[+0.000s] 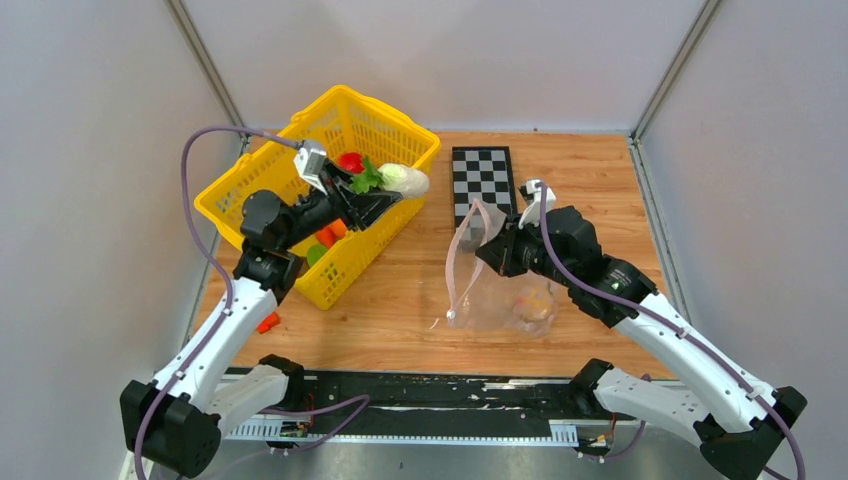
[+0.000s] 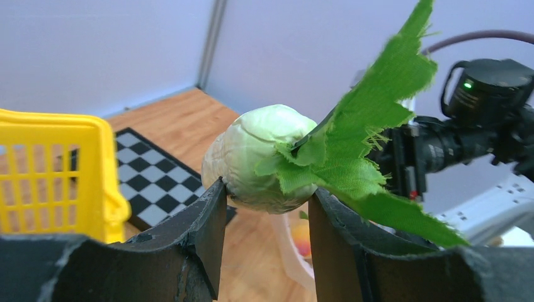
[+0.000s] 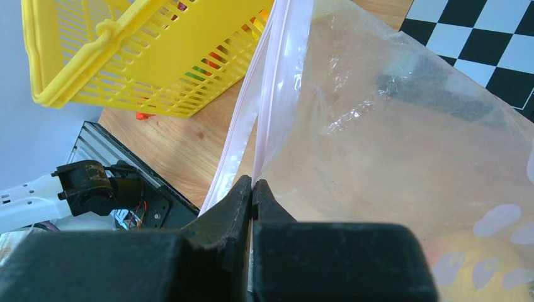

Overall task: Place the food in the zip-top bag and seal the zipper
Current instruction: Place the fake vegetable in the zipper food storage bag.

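My left gripper (image 1: 388,197) (image 2: 267,189) is shut on a piece of food, a pale green-white vegetable (image 1: 407,180) (image 2: 258,157) with cloth leaves (image 2: 371,126). It hangs over the yellow basket's right rim. My right gripper (image 1: 492,246) (image 3: 253,184) is shut on the mouth edge of the zip-top bag (image 1: 495,300) (image 3: 403,145) and lifts it, so the pinkish zipper (image 1: 455,265) (image 3: 272,88) stands open in a loop. Yellow and orange food (image 1: 535,300) (image 3: 469,264) lies inside the bag.
The yellow basket (image 1: 340,93) (image 3: 151,63) at back left holds red (image 1: 350,161), orange (image 1: 331,236) and green pieces. A small orange piece (image 1: 268,322) lies on the table by the left arm. A checkerboard (image 1: 483,178) (image 2: 151,182) lies behind the bag.
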